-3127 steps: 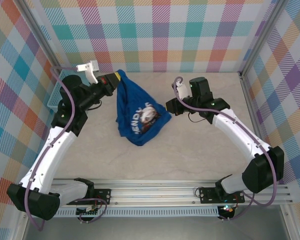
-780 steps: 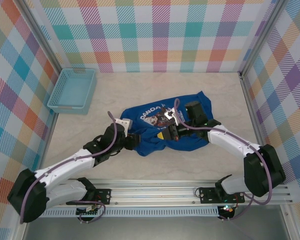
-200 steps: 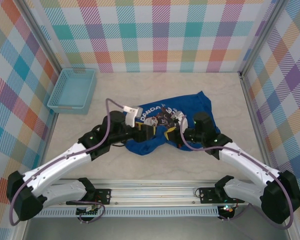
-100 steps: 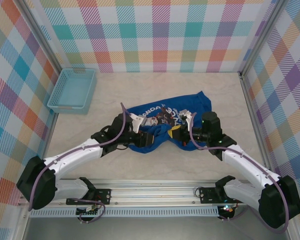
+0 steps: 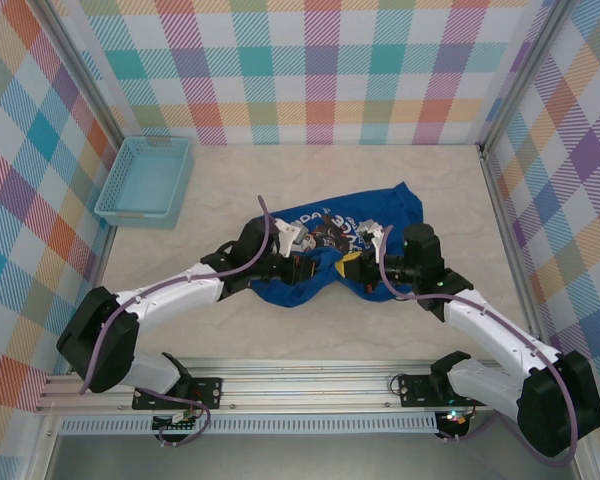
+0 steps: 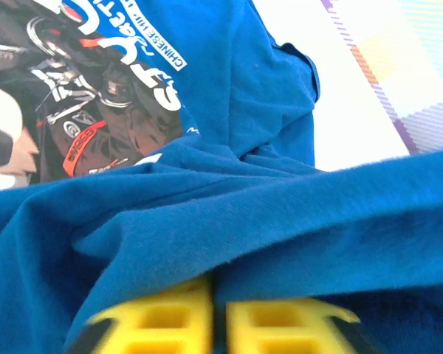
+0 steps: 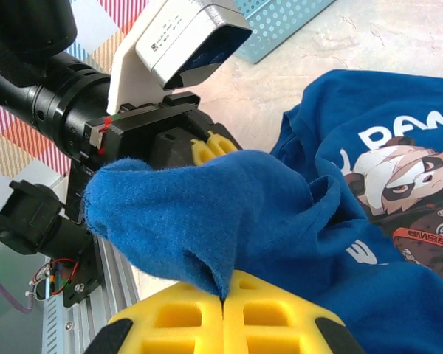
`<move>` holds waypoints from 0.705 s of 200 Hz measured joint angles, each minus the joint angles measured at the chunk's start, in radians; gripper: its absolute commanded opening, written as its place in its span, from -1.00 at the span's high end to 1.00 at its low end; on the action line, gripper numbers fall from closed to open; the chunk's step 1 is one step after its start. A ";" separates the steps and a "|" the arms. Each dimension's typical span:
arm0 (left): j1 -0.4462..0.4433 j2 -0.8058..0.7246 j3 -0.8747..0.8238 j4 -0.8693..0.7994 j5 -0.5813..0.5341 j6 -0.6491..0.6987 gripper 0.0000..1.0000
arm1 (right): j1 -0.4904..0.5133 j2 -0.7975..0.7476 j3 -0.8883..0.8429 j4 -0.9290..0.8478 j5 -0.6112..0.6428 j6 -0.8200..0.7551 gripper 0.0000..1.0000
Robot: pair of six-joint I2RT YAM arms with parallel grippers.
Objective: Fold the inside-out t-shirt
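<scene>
1. Right-side-out t-shirt (image 5: 390, 212) crumpled on table at frame centre, print facing up.
2. Left gripper (image 6: 213, 324) clamped tight on a cloth fold.
3. Right gripper (image 7: 224, 310) pinching a raised fold, close opposite.

1 t-shirt (image 5: 390, 215), 1 basket (image 5: 140, 221) — 2 pincers: left pincer (image 6: 213, 295), right pincer (image 7: 225, 296).

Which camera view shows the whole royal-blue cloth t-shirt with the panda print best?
The top external view: the royal-blue cloth t-shirt lies crumpled on the table with nearly its full outline visible. The left wrist view gives a close-up fold and part of the print; the right wrist view gives a raised fold beside the panda print.
</scene>
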 measured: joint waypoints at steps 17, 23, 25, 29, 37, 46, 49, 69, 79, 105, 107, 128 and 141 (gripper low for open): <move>0.000 -0.007 0.000 -0.001 0.018 0.001 1.00 | -0.001 -0.009 -0.001 -0.019 0.047 -0.001 1.00; 0.000 -0.021 -0.001 -0.008 0.026 0.001 1.00 | -0.003 -0.013 -0.001 -0.031 0.068 -0.001 1.00; 0.001 -0.030 -0.002 -0.011 0.031 0.001 1.00 | -0.003 -0.013 -0.001 -0.035 0.076 -0.001 1.00; 0.002 -0.044 -0.005 -0.013 0.037 0.000 1.00 | -0.005 -0.015 -0.001 -0.042 0.091 -0.001 1.00; 0.002 -0.095 -0.017 -0.017 0.054 -0.002 1.00 | -0.008 -0.016 -0.001 -0.052 0.121 0.000 1.00; 0.002 -0.165 -0.032 -0.017 0.074 -0.014 1.00 | -0.013 -0.014 -0.001 -0.059 0.143 0.000 1.00; 0.002 -0.188 -0.037 -0.016 0.080 -0.017 1.00 | -0.013 -0.014 -0.001 -0.060 0.146 0.000 1.00; 0.003 -0.340 -0.050 -0.001 0.129 -0.047 1.00 | -0.014 0.011 -0.001 -0.055 0.149 0.000 1.00; 0.003 -0.385 -0.050 0.013 0.148 -0.062 1.00 | -0.014 0.029 -0.001 -0.050 0.148 0.000 1.00; 0.012 -0.401 -0.060 0.007 0.174 -0.076 1.00 | -0.011 0.050 0.018 -0.057 0.151 0.000 0.99; 0.013 -0.401 -0.063 0.006 0.175 -0.076 1.00 | -0.011 0.054 0.022 -0.060 0.151 0.000 0.97; 0.025 -0.401 -0.085 -0.001 0.185 -0.084 1.00 | -0.011 0.079 0.063 -0.096 0.161 0.002 0.81; 0.031 -0.399 -0.089 -0.002 0.187 -0.097 1.00 | -0.011 0.089 0.076 -0.123 0.162 0.005 0.59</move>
